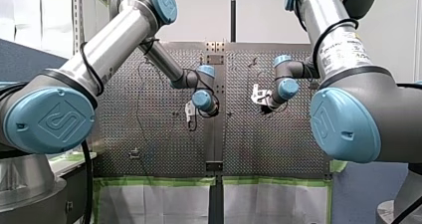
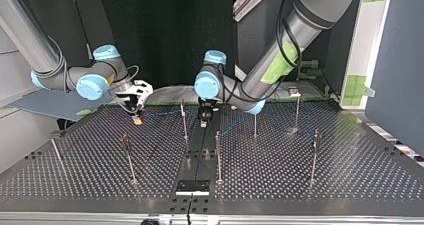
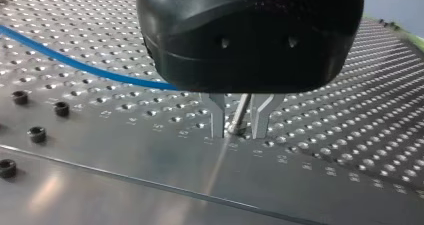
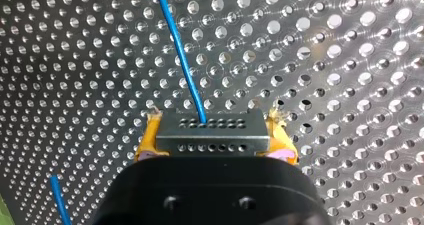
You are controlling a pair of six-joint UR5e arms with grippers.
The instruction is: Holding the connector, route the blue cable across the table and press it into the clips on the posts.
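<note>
my right gripper (image 4: 215, 135) is clamped on the connector (image 4: 210, 141), w/ the yellow pads (image 4: 146, 139) pressing its two short ends. connector's a small grey metal block, rectangular, w/ two rows of tiny round holes across its face. the blue cable (image 4: 182, 60) comes out of the upper row near the middle. it's thin, smooth, bright blue, and runs away from the gripper over the perforated desk (image 4: 340, 55) w/ a slight bend. a second bit of the same blue shows beside the gripper body, low over the desk. in the top view this gripper hangs close above the desk at the view's left.

my left gripper (image 3: 239, 131) is released: metal fingers (image 3: 217, 117) apart, tips down near the desk's smooth strip, straddling a thin metal post (image 3: 241, 110). can't tell if either finger touches it. the cable runs raised above the desk to that gripper, where the black body hides it.
</note>
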